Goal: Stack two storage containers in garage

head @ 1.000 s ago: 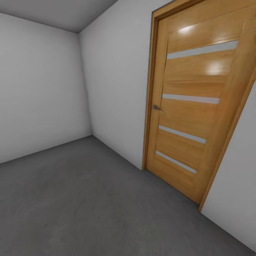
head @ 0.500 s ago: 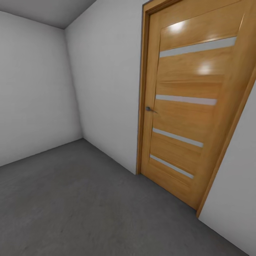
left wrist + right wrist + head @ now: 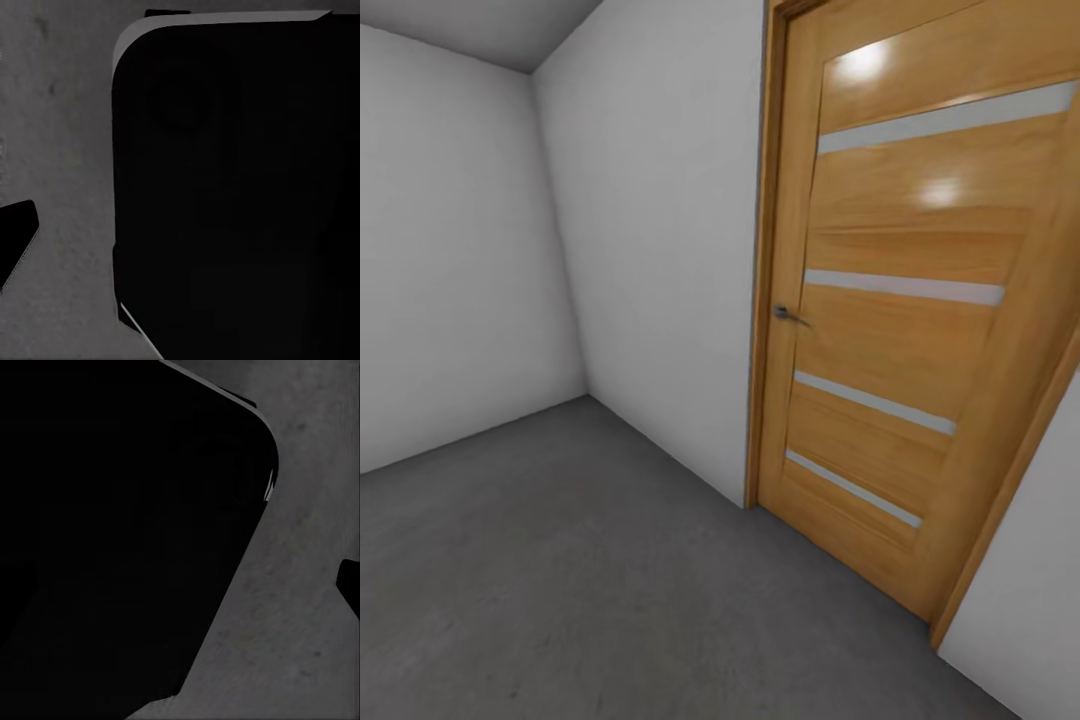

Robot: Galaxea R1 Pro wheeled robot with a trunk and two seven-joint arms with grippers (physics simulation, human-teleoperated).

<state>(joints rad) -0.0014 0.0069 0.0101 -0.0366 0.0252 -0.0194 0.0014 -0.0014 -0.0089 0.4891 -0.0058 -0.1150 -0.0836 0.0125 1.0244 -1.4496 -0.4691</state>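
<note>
You're in the garage, facing a wooden door at about 1 o'clock, its handle on the left edge, with bare grey floor running to a white corner at 11 o'clock. No bin is anywhere in sight, and I can't tell how either gripper is set, as both wrist cameras look past a dark bulk at concrete. Roll on toward that shut door and you risk bumping it
</note>
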